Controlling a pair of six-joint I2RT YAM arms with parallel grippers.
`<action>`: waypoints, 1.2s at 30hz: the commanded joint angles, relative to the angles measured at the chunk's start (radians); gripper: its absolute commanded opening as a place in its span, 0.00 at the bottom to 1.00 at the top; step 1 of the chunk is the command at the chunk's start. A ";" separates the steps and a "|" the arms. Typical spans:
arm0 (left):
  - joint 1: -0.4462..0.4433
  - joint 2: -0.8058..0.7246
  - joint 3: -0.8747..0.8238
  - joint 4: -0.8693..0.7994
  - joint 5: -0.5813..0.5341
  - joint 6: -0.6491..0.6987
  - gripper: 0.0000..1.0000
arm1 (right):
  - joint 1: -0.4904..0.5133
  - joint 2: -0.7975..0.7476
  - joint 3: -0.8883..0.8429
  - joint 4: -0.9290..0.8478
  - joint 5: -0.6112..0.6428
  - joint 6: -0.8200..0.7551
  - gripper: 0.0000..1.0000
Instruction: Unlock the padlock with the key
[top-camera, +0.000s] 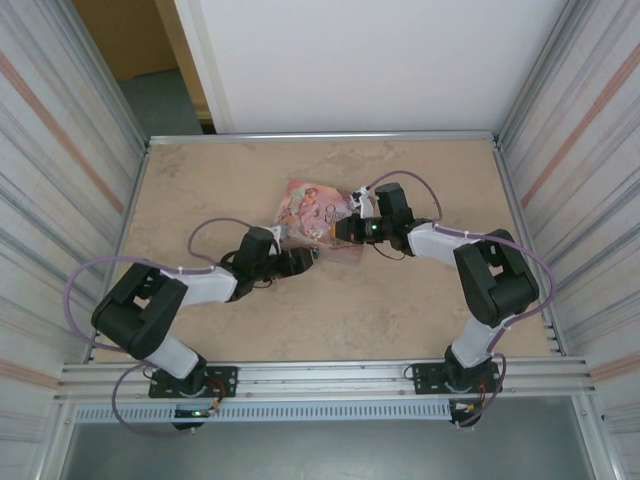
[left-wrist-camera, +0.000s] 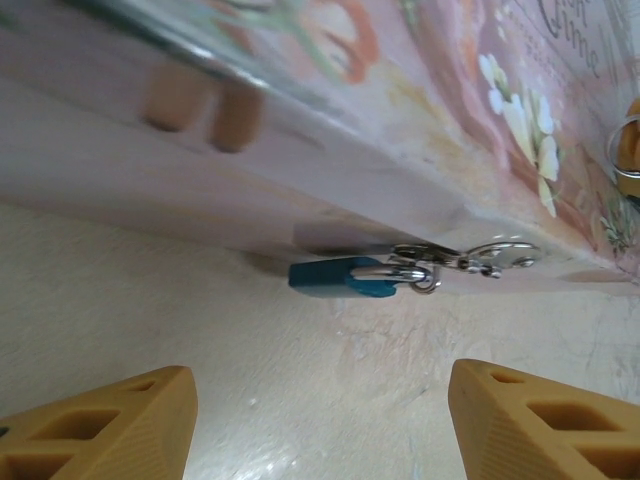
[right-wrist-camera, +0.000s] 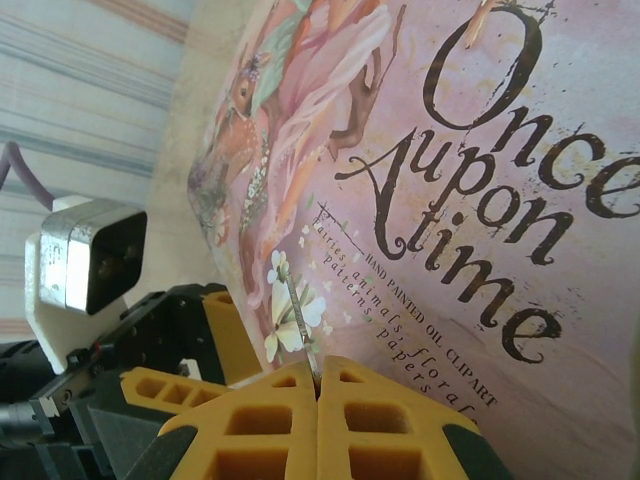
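Top: left gripper (top-camera: 308, 258) and right gripper (top-camera: 345, 230) sit at the pink tin (top-camera: 318, 215).
Left wrist: jaws wide apart, framing the padlock (left-wrist-camera: 335, 277) at the tin's side wall, likely to steady it.
Right wrist: jaws clamped on the thin key (right-wrist-camera: 300, 318), blade forward for insertion.

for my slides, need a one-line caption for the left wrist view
Open left gripper facing the blue padlock at the foot of the pink tin.
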 joint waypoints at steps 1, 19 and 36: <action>-0.019 0.030 0.029 0.104 -0.002 0.039 0.67 | 0.001 0.038 -0.005 -0.095 0.014 -0.032 0.00; -0.030 0.115 0.098 0.118 0.016 0.135 0.63 | -0.005 0.033 -0.007 -0.120 0.021 -0.052 0.00; -0.037 0.182 0.127 0.135 0.040 0.060 0.58 | -0.005 0.035 -0.014 -0.113 0.020 -0.048 0.00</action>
